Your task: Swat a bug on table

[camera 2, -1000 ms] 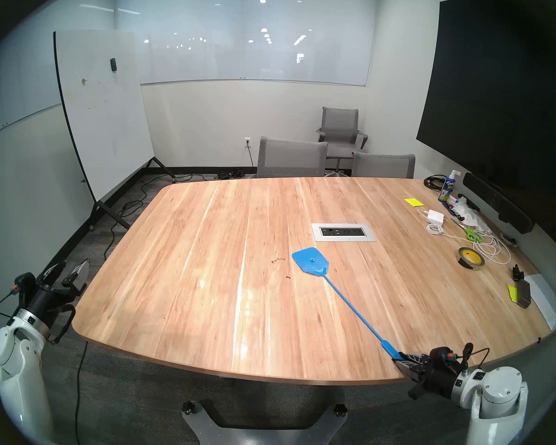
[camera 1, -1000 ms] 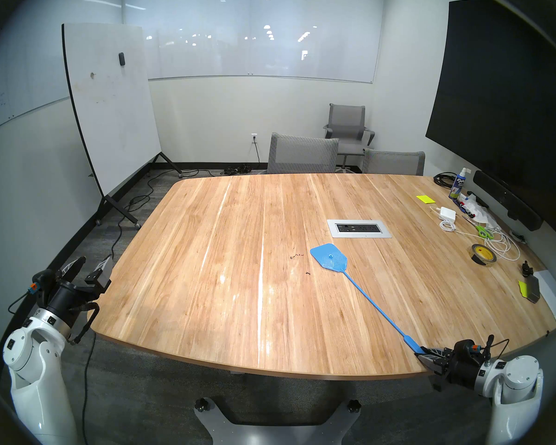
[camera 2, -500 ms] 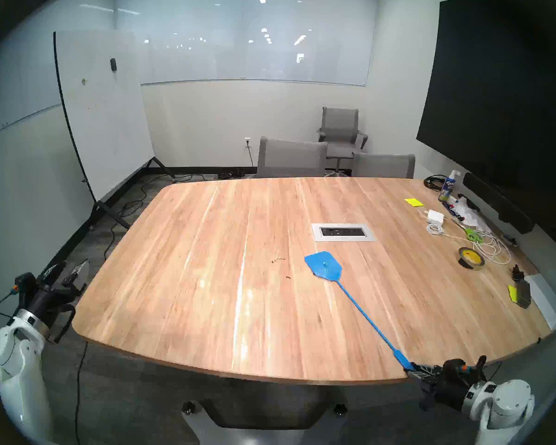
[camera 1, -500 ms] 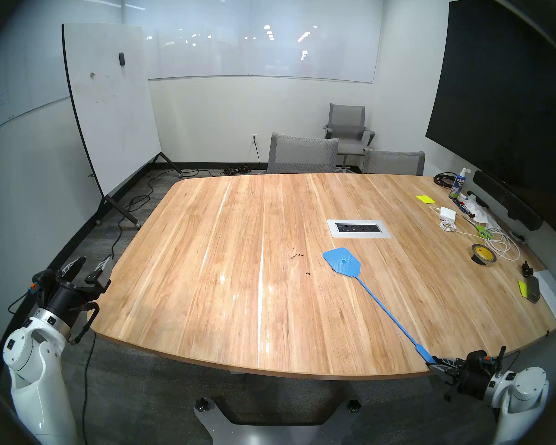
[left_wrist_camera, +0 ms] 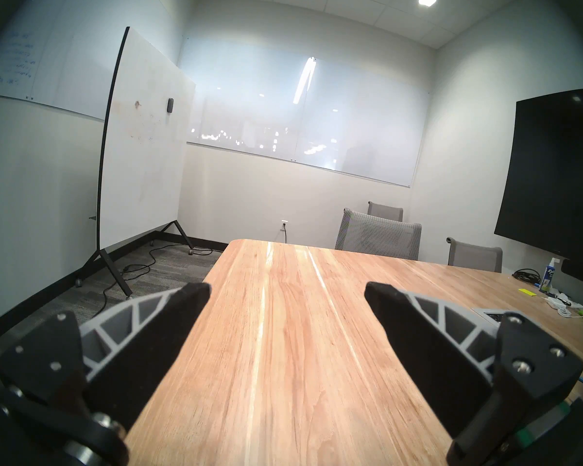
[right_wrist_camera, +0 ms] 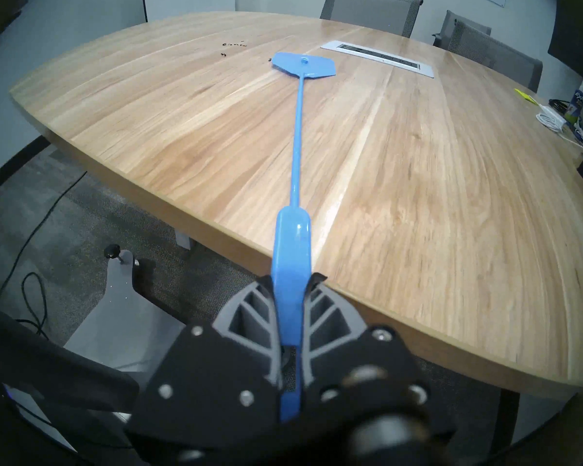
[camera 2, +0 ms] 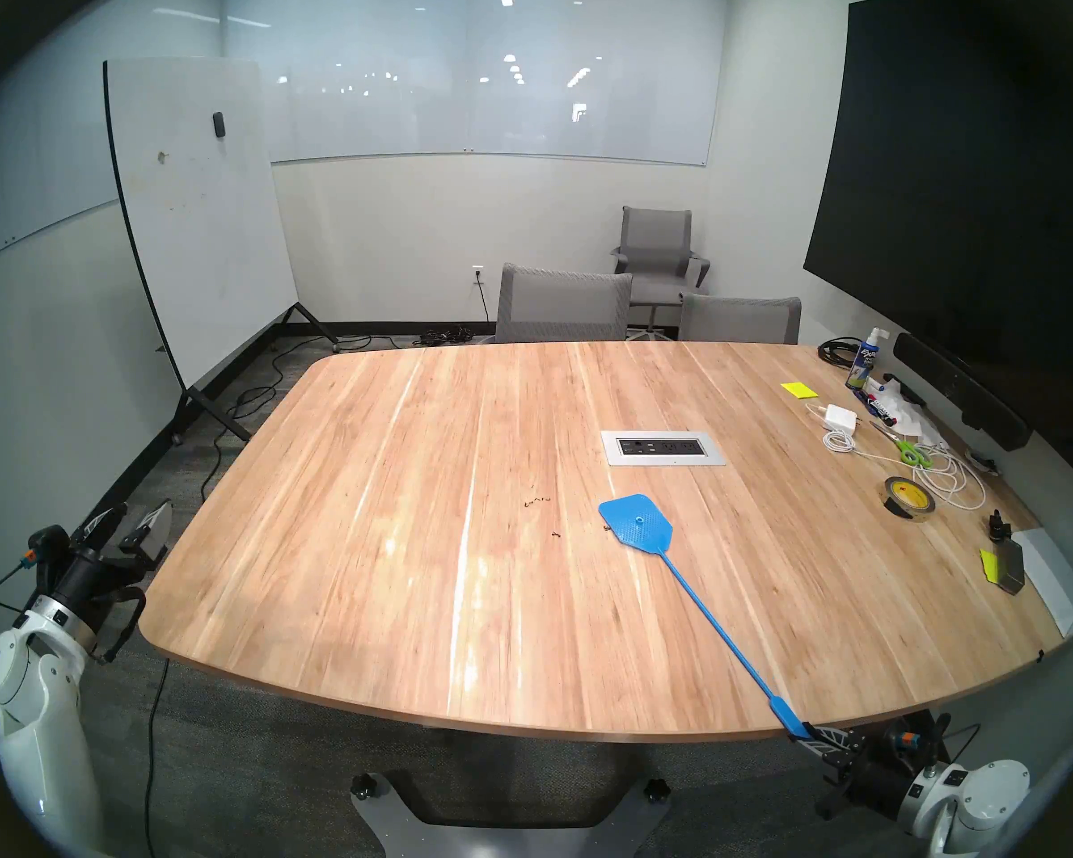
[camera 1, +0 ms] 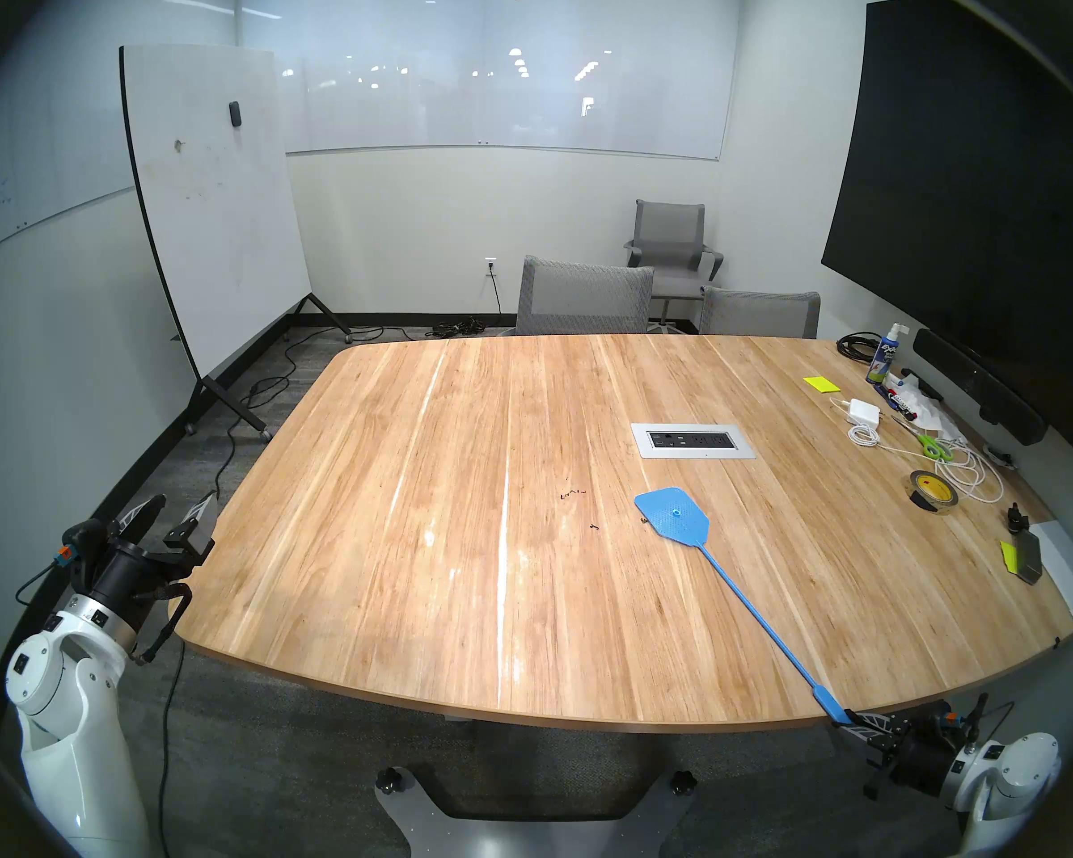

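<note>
My right gripper (camera 1: pixel 847 720) (right_wrist_camera: pixel 292 283) sits at the table's near right edge, shut on the handle of a blue fly swatter (camera 1: pixel 672 516) (camera 2: pixel 636 524). The swatter's head (right_wrist_camera: pixel 303 64) lies flat on or just above the wood table (camera 1: pixel 398 528) (right_wrist_camera: pixel 418 186); contact is unclear. A tiny black bug (camera 1: pixel 595 527) (camera 2: pixel 554 534) (right_wrist_camera: pixel 222 54) lies uncovered left of the head. Another dark speck (camera 1: pixel 643 520) (right_wrist_camera: pixel 270 59) sits at the head's left edge. Several dark crumbs (camera 1: pixel 571 494) lie farther back. My left gripper (camera 1: pixel 175 516) (left_wrist_camera: pixel 286 293) is open and empty off the table's left edge.
A silver outlet panel (camera 1: pixel 693 440) is inset behind the swatter head. A tape roll (camera 1: pixel 932 499), scissors (camera 1: pixel 933 447), a white charger (camera 1: pixel 862 414), a spray bottle (camera 1: pixel 885 358) and a black knob (camera 1: pixel 1015 517) crowd the right side. Grey chairs (camera 1: pixel 583 296) stand behind.
My right gripper has drawn back and down past the table's near edge, pulling the swatter head rightward and nearer. A dark speck now shows at the head's left edge. The left arm has not moved.
</note>
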Controlling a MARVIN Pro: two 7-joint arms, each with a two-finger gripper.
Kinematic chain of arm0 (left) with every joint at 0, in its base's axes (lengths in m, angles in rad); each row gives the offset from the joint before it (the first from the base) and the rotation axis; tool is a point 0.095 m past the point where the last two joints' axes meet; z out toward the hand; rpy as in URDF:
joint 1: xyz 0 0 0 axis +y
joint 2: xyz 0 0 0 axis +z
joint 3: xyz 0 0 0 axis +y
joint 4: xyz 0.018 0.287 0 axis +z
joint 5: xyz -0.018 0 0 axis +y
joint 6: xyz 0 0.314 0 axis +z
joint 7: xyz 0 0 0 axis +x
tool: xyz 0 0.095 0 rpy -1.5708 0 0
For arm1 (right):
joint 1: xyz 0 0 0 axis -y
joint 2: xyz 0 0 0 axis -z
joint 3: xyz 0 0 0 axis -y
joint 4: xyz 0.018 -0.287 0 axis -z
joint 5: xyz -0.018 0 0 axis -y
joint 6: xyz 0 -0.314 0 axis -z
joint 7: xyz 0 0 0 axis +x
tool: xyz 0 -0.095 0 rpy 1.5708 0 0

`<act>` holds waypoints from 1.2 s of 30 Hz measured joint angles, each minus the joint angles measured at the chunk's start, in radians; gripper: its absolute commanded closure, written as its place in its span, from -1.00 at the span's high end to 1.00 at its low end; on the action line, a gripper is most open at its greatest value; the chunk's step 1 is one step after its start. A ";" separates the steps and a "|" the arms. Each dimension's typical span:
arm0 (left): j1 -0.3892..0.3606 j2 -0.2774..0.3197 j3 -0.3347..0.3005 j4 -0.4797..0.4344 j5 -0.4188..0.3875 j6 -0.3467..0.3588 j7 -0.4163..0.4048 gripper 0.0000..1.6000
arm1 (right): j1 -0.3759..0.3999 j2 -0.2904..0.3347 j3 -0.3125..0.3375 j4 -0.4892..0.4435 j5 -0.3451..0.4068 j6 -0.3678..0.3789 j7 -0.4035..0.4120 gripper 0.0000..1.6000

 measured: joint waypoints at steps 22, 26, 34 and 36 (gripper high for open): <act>-0.003 -0.004 -0.002 0.000 0.004 0.003 -0.004 1.00 | -0.024 -0.039 0.039 -0.007 0.002 -0.024 0.020 -1.00; -0.004 -0.005 -0.003 0.000 0.005 0.003 -0.005 1.00 | -0.024 -0.039 0.046 -0.007 0.002 -0.024 0.024 -1.00; -0.005 -0.006 -0.004 0.000 0.006 0.004 -0.006 1.00 | -0.020 -0.039 0.052 -0.008 0.002 -0.024 0.027 -1.00; -0.005 -0.006 -0.004 0.000 0.006 0.004 -0.006 1.00 | -0.018 -0.040 0.052 -0.008 0.001 -0.023 0.027 -1.00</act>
